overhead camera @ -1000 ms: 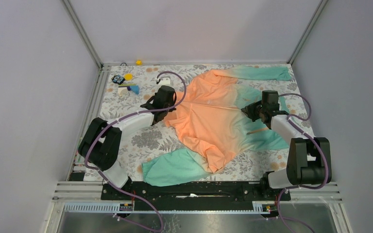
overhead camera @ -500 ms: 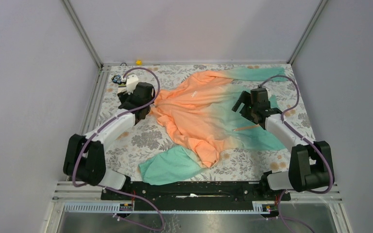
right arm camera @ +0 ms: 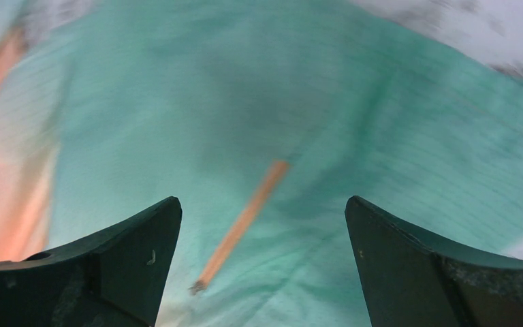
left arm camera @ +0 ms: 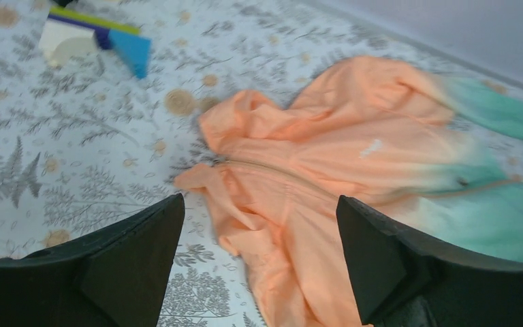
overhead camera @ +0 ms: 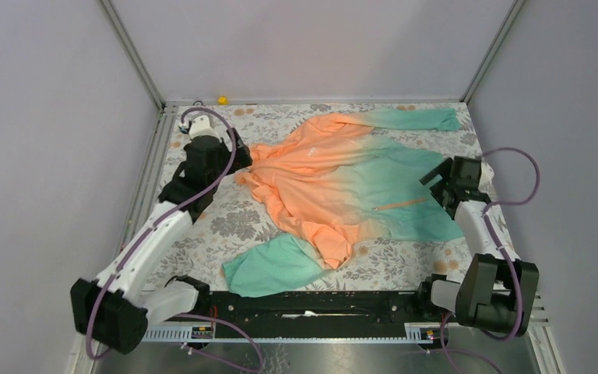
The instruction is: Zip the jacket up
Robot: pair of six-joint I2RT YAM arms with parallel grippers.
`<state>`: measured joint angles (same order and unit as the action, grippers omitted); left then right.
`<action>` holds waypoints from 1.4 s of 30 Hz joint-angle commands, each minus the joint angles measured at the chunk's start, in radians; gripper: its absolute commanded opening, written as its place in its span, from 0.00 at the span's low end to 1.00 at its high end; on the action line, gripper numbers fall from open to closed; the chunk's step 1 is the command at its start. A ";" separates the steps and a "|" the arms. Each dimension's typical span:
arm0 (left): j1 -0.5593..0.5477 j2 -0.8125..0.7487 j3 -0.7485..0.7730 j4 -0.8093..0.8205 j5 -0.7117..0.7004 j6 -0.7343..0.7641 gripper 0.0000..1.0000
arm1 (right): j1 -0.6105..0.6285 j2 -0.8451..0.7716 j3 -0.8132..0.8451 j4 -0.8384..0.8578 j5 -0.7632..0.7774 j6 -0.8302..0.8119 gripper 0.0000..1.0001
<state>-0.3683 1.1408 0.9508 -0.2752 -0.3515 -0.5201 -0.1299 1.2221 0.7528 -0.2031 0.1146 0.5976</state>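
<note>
The jacket (overhead camera: 335, 175) lies spread on the flowered table, orange at the hood end on the left and mint-teal at the hem on the right. My left gripper (overhead camera: 233, 152) hovers open just left of the hood, with nothing between its fingers. In the left wrist view the crumpled orange hood (left arm camera: 259, 136) lies ahead of the left gripper (left arm camera: 259, 201). My right gripper (overhead camera: 436, 183) stands open at the hem's right edge. In the right wrist view the right gripper (right arm camera: 262, 199) is above teal cloth, with a short orange zipper (right arm camera: 245, 218) between its fingers, untouched.
One teal sleeve (overhead camera: 416, 118) reaches to the far right corner and the other (overhead camera: 269, 265) lies near the front rail. Small toy blocks (left arm camera: 99, 37) sit left of the hood. A yellow object (overhead camera: 222, 100) rests at the back edge. Walls close in the table.
Both grippers have opened and let go of the jacket. The left one drew back up and left, the right one moved right. The jacket now lies wider and flatter.
</note>
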 commanded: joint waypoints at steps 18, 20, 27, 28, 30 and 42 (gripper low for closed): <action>0.002 -0.386 0.449 -0.042 0.330 0.097 0.99 | -0.120 -0.382 0.404 -0.307 -0.709 -0.095 1.00; 0.002 -0.386 0.493 -0.041 0.343 0.110 0.99 | -0.120 -0.379 0.551 -0.338 -0.707 -0.116 1.00; -0.006 -0.422 0.575 -0.049 0.328 0.165 0.99 | -0.121 -0.425 0.953 -0.348 -0.535 -0.153 1.00; -0.012 -0.427 0.580 -0.054 0.318 0.174 0.99 | -0.120 -0.441 0.980 -0.347 -0.498 -0.161 1.00; -0.019 -0.441 0.584 -0.064 0.304 0.197 0.99 | -0.120 -0.497 0.977 -0.308 -0.436 -0.166 1.00; -0.020 -0.550 0.532 -0.031 0.230 0.275 0.99 | 0.243 -0.631 0.776 -0.306 -0.247 -0.306 1.00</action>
<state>-0.3851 0.6136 1.5021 -0.3607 -0.0799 -0.2768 0.0223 0.6250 1.6180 -0.5072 -0.2237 0.3721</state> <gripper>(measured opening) 0.986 0.993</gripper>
